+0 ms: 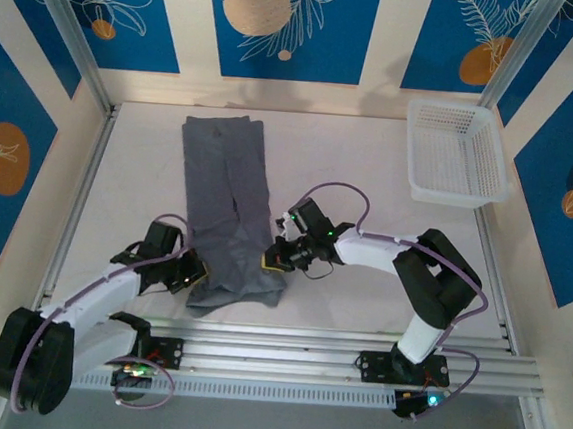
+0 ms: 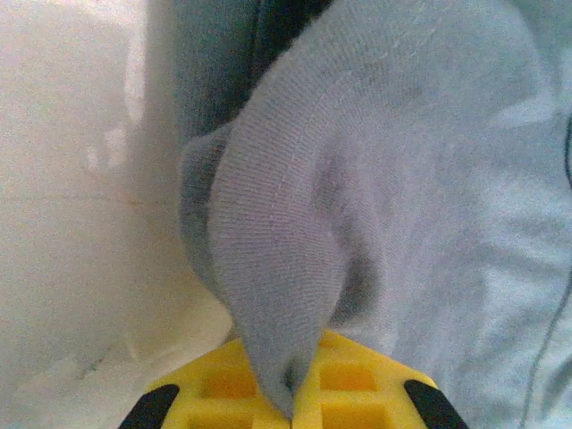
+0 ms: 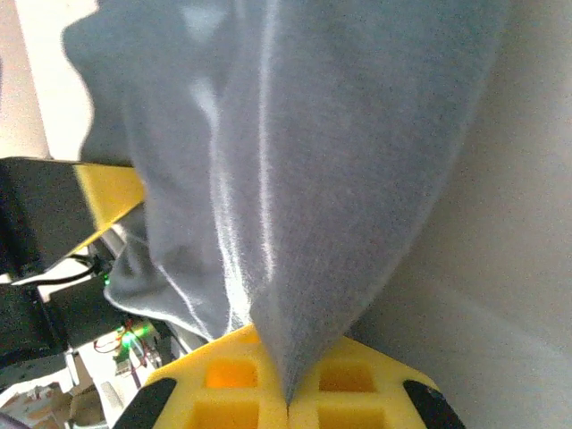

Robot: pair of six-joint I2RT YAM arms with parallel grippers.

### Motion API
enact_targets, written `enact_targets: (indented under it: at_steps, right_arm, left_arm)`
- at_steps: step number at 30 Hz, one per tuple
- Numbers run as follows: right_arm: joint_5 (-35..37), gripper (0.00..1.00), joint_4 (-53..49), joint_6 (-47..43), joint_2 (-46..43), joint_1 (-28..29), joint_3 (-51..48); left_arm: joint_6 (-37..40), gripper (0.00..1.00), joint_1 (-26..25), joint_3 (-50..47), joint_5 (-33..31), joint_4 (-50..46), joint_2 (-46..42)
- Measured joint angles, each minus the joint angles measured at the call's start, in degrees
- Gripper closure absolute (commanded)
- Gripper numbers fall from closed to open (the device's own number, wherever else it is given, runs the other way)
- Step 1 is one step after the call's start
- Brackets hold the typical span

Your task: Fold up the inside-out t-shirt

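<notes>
On the table [image 1: 371,162], inside-out t-shirt [image 1: 226,199], long axis near-to-far

I look down from above and behind the bases over the whole table [image 1: 370,182], both wrist cameras close behind their yellow fingers [image 2: 223,393], all three sharing the near end of the shirt [image 1: 225,194].

The t-shirt [image 1: 228,199] is plain slate-grey, the basket [image 1: 459,197] white, the wall panels [image 1: 332,38] leaf-patterned blue.

T-shirt [image 1: 229,205] was soft matt knit cloth, finely ribbed, basket [image 1: 459,196] was white perforated plastic, table [image 1: 361,161] was smooth matt white, rails [image 1: 295,341] were brushed metal, left gripper [image 2: 290,416] was matt yellow plastic
</notes>
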Motion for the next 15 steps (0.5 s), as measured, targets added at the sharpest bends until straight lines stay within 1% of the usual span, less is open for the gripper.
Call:
enact_targets:
  at_steps: [3,6,8,11,13,15]
  right_arm:
    - [1.1,1.00,0.4,1.3,-4.3,-0.5,-5.6]
    - [1.5,1.00,-0.7,2.2,-10.7,-0.7,-10.8]
    - [1.7,1.00,-2.7,2.5,-15.9,-0.4,-12.9]
    - [2.6,1.00,-6.4,2.6,-23.8,0.0,-13.8]
    - [3.5,1.00,-8.7,2.5,-27.7,0.0,-13.1]
    - [4.5,1.00,-11.3,1.7,-29.3,-0.2,-10.5]
  left_arm:
    - [-0.3,1.00,-2.3,0.0,0.1,-2.5,-5.2]
    - [-1.8,1.00,-6.6,0.0,0.1,-5.9,-11.5]
    - [-3.7,1.00,-10.1,0.0,-0.3,-8.3,-16.3]
    - [-6.7,1.00,-14.3,0.1,-1.4,-10.6,-21.1]
    - [-7.7,1.00,-15.9,1.4,-2.5,-12.1,-21.9]
    - [-7.6,1.00,-16.2,4.6,-4.3,-14.0,-20.0]
